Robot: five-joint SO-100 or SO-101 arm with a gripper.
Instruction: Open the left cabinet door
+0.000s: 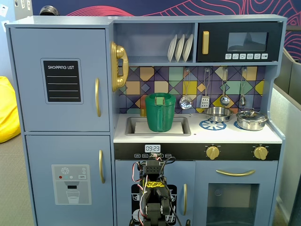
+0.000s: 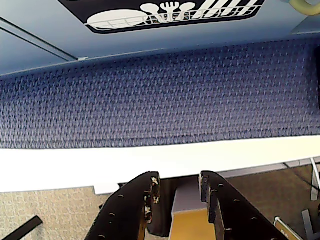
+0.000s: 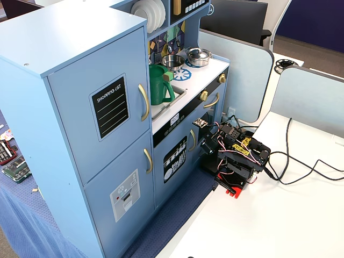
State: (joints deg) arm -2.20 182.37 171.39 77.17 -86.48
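Observation:
The left cabinet door (image 1: 61,80) is a large blue-grey panel with a black "SHOPPING LIST" chalkboard and a curved gold handle (image 1: 97,97). It stands shut, and it also shows shut in the other fixed view (image 3: 102,115) with its handle (image 3: 144,102). My arm (image 1: 153,195) sits folded low in front of the small dish-rack door, far below and to the right of that handle. In the wrist view my gripper (image 2: 178,182) points down at the table edge, jaws a little apart and empty. The left door is out of the wrist view.
Below the left door is a door with a water-dispenser graphic (image 1: 71,183). The small dish-rack door (image 2: 175,15) is just ahead of the wrist camera, above a blue cloth (image 2: 160,95). A green pitcher (image 1: 160,112) stands in the sink. Cables (image 3: 301,166) lie on the white table.

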